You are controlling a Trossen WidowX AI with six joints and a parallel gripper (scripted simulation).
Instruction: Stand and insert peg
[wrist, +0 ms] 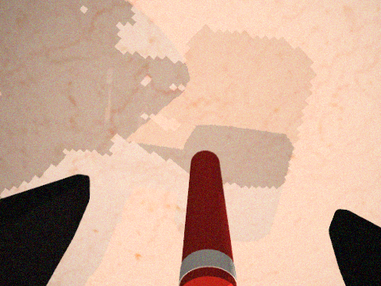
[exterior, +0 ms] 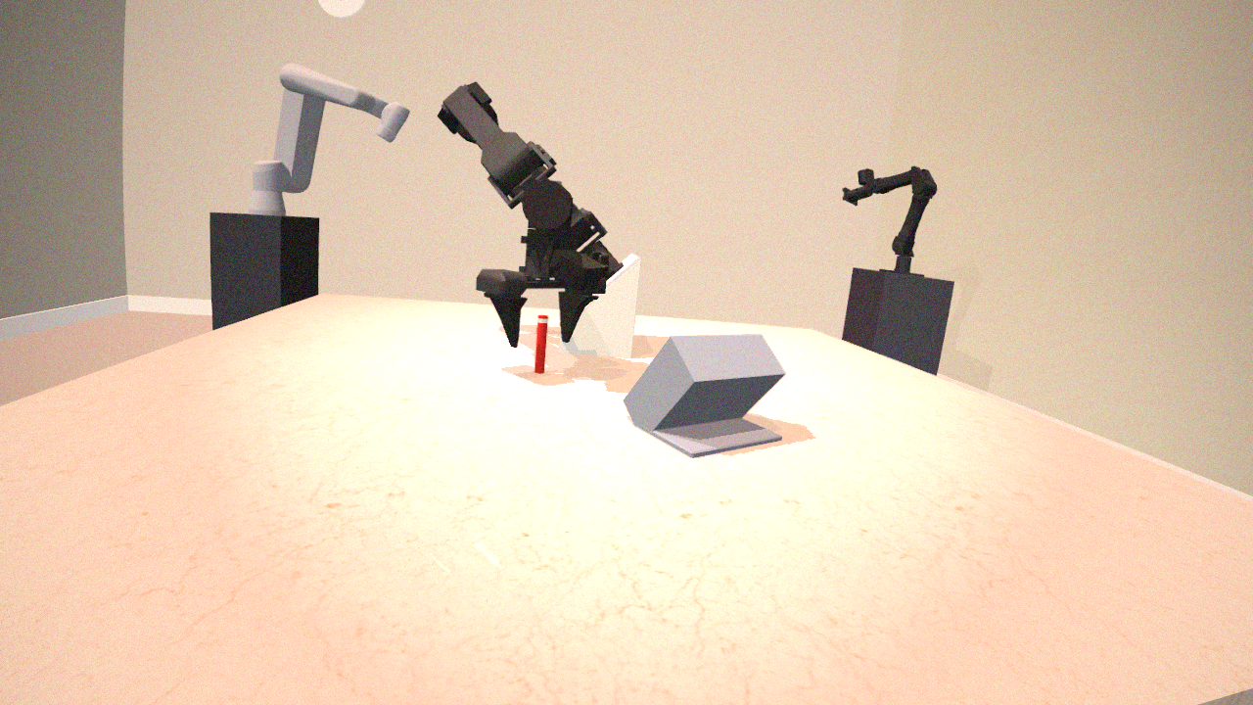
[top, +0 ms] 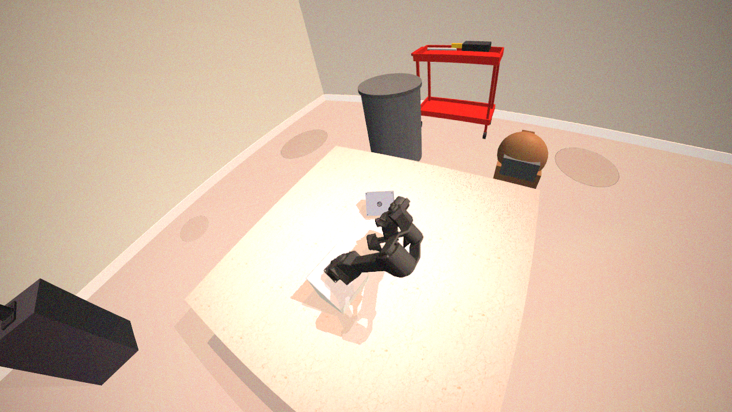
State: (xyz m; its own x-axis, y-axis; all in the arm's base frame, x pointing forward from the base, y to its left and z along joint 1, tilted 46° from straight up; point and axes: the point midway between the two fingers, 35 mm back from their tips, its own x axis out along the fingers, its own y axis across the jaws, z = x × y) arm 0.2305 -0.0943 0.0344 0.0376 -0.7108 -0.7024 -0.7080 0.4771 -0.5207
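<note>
The red peg (exterior: 539, 352) (wrist: 205, 199) stands upright on the table, its white-banded end up and its plain end down. My gripper (exterior: 541, 343) (wrist: 213, 205) is open and points down, with a finger on each side of the peg. The fingertips are about level with the peg's upper half, and gaps show on both sides in the wrist view. The sloped grey panel (top: 372, 197) (exterior: 728, 354) has one round hole (top: 379, 203) in its face. The exterior view shows the panel from behind, hiding the hole. The arm hides the peg in the top view.
A white wedge-shaped block (top: 319, 284) (exterior: 620, 308) is at the arm's base, behind the gripper in the exterior view. The panel's flat foot (exterior: 718, 436) rests on the table (top: 460, 317) (exterior: 394, 526). A grey bin (top: 394, 120) and a red cart (top: 458, 55) stand beyond the table.
</note>
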